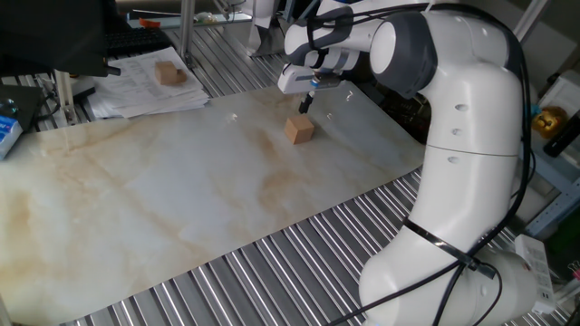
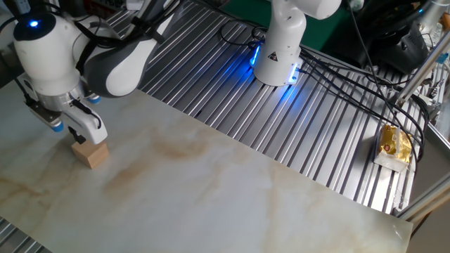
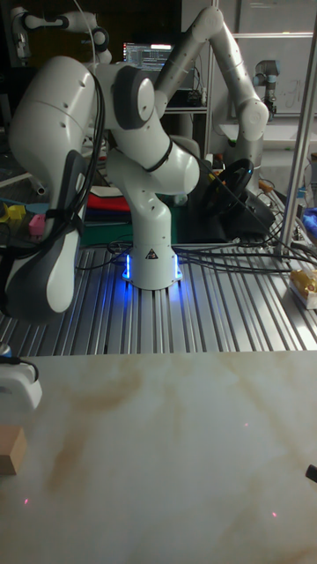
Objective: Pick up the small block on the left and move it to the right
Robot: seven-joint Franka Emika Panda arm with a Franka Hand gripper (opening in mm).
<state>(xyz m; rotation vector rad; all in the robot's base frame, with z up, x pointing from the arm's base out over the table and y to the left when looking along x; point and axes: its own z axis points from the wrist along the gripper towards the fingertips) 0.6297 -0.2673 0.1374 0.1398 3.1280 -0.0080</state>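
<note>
The small block [image 1: 299, 129], a light-tan wooden cube, rests on the marble tabletop [image 1: 181, 190]. The other fixed view shows the block [image 2: 91, 154] near the table's left edge, and the tall fixed view has the block [image 3: 10, 450] cut off at the left border. My gripper [image 1: 308, 105] hovers just above it, pointing down. Seen from the other side, the gripper [image 2: 76, 133] is closed, its fingers together and clear of the cube's top. Nothing is held.
A second tan wooden block [image 1: 168, 72] lies on a stack of papers [image 1: 145, 86] beyond the table's far edge. Ribbed metal surface [image 2: 302, 119] surrounds the marble top. A yellow packet [image 2: 394, 146] sits at the right. The arm's base [image 2: 278, 56] glows blue.
</note>
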